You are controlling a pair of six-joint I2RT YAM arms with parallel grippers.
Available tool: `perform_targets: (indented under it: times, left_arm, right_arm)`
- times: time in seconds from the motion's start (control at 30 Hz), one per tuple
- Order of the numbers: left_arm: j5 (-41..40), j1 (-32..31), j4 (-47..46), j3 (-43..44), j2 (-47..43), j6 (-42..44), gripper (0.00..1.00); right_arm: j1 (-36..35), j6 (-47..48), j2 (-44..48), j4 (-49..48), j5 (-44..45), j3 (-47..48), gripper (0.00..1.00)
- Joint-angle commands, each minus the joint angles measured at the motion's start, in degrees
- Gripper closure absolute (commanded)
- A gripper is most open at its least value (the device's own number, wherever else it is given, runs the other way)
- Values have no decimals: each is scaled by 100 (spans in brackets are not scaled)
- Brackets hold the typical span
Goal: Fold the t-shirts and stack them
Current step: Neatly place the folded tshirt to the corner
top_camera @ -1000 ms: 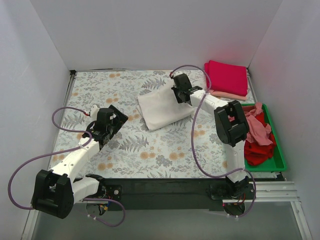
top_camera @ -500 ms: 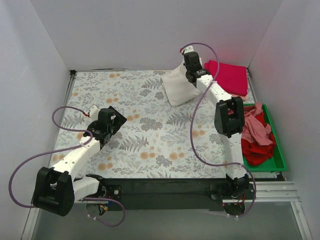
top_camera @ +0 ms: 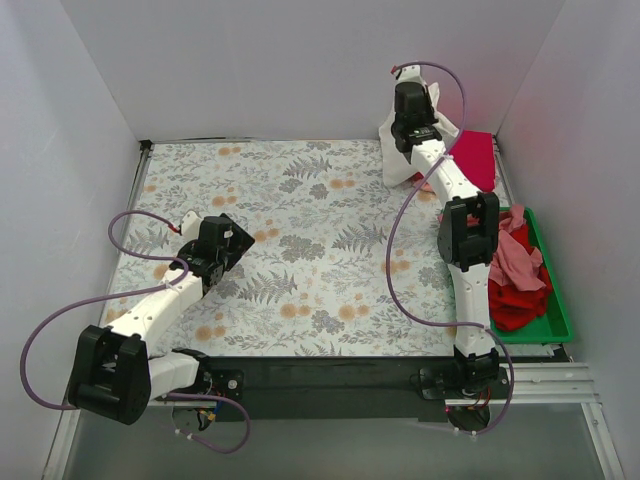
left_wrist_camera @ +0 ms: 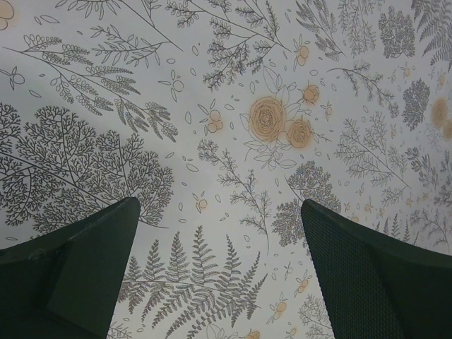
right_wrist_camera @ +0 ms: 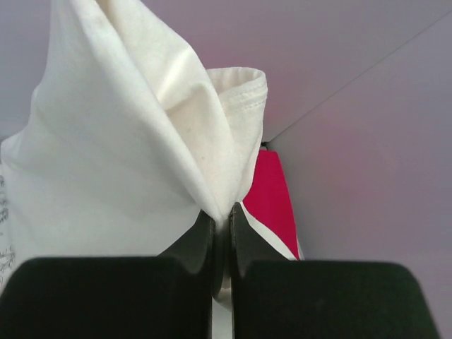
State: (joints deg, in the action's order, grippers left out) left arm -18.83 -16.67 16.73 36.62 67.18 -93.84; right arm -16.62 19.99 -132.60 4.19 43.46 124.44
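My right gripper [top_camera: 412, 112] is shut on the folded cream-white t-shirt [top_camera: 398, 152] and holds it in the air at the back right, over the edge of the folded magenta t-shirt [top_camera: 471, 158]. In the right wrist view the cream cloth [right_wrist_camera: 127, 155] bunches up from my pinched right gripper [right_wrist_camera: 222, 226], with the magenta shirt [right_wrist_camera: 272, 198] behind. A pale pink shirt [top_camera: 428, 186] peeks out under the magenta one. My left gripper [top_camera: 222, 245] hovers open and empty over the tablecloth; its fingers [left_wrist_camera: 367, 275] frame bare cloth.
A green tray [top_camera: 556, 318] at the right edge holds a crumpled dusty-pink shirt [top_camera: 512, 262] and a red shirt [top_camera: 512, 302]. The floral tablecloth [top_camera: 300, 270] covers the table. White walls close in the back and sides.
My right gripper has lifted the cream-white shirt from the table's middle and carried it back and to the right, up to the magenta stack. The left arm has barely moved.
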Motion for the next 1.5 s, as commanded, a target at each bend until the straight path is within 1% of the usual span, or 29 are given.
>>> perform_targets:
  times: [0.0, 0.27, 0.8, 0.97, 1.1, 1.47]
  left_arm:
    - [-138, 5, 14, 205, -135, 94, 2]
    - [-156, 5, 14, 170, -301, 138, 2]
    - [20, 5, 6, 196, -223, 129, 2]
    - [46, 5, 6, 187, -223, 121, 2]
    - [46, 5, -3, 170, -223, 121, 2]
    - [-15, 5, -3, 187, -196, 165, 2]
  right_arm:
    - [36, 207, -12, -1130, 330, 361, 99]
    - [63, 646, -21, -1499, 329, 677, 99]
    - [89, 1042, 383, -1587, 540, 933, 99]
    - [133, 1016, 612, -1588, 514, 775, 99]
    - [203, 928, 612, -1579, 453, 538, 99]
    - [423, 779, 471, -1587, 558, 625, 99]
